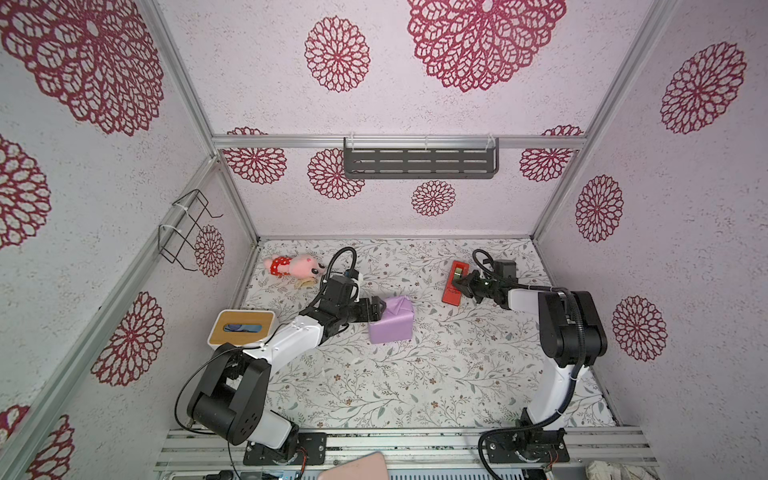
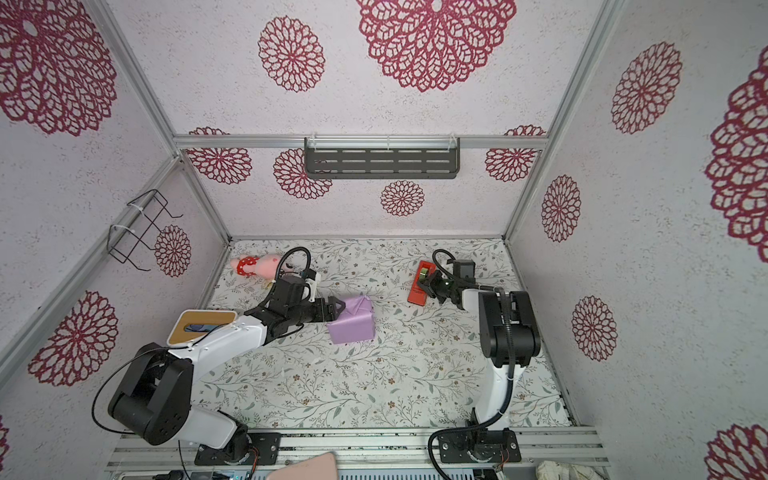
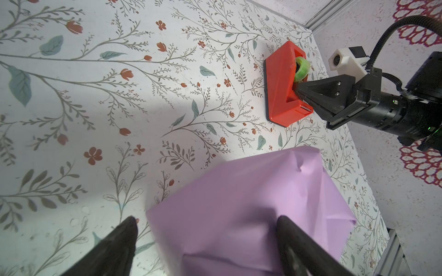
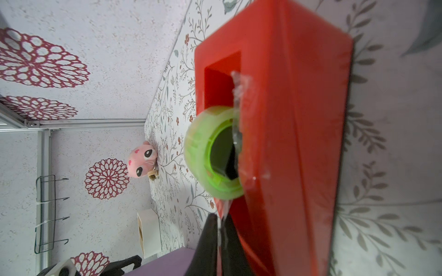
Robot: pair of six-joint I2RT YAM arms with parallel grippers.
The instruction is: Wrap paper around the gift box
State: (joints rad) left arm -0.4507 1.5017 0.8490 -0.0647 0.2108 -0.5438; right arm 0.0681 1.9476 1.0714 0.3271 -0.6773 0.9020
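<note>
Right wrist view alone: clear tape [image 4: 225, 206] between right gripper's [image 4: 218, 221] jaws.

One lilac paper [image 1: 390, 324] parcel, one red tape dispenser [image 1: 449, 296], one green tape roll [image 3: 301, 69], one pink plush toy [image 1: 296, 266], one tissue box [image 1: 224, 333], one wall shelf [image 1: 420, 174], one wire rack [image 1: 185, 230], two robot arms, left arm [image 1: 291, 337], right arm [image 1: 557, 374].

- The paper [image 1: 390, 328] was wrapped lilac side out into a squarish, blocky parcel, seen in both top views [image 2: 353, 326].
- The gift box lay fully hidden under it, so nothing of its surface could be told.
- The parcel sat on the floral table [image 1: 415, 374] near the middle, turned slightly askew.
- Its upper face bore diagonal creases and overlapping folded flaps.
- In the left wrist view the paper [image 3: 239, 203] showed small dents near one corner and a pointed fold at its edge.
</note>
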